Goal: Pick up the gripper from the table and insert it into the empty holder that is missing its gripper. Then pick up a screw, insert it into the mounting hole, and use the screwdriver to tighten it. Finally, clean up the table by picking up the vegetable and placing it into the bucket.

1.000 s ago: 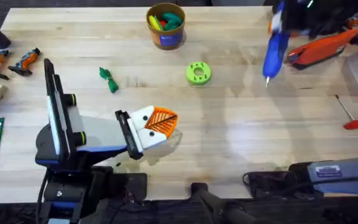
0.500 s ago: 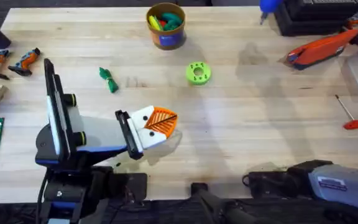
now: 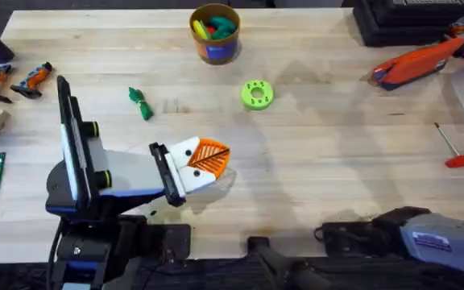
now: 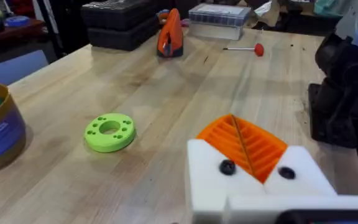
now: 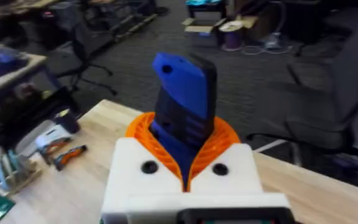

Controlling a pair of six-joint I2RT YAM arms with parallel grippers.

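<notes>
Right gripper [image 5: 185, 165] pinching blue screwdriver [image 5: 185, 112] between orange pads, body upright above them; bit end hidden below my fingers. Left gripper [image 3: 208, 161] rests low on table [image 3: 337, 161], pads pressed together, nothing held. Vegetable [image 3: 140, 103] lies just beyond left gripper, nearer left arm (bucket [image 3: 215, 34] farther back). Screw seating: can't make out.

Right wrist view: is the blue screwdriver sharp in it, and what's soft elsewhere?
Right wrist view: the blue screwdriver between the orange pads is fairly sharp, the room behind soft. Left wrist view: the green disc is clear, the far table edge blurs. Overhead view: faint arm shadows lie on the table.
</notes>
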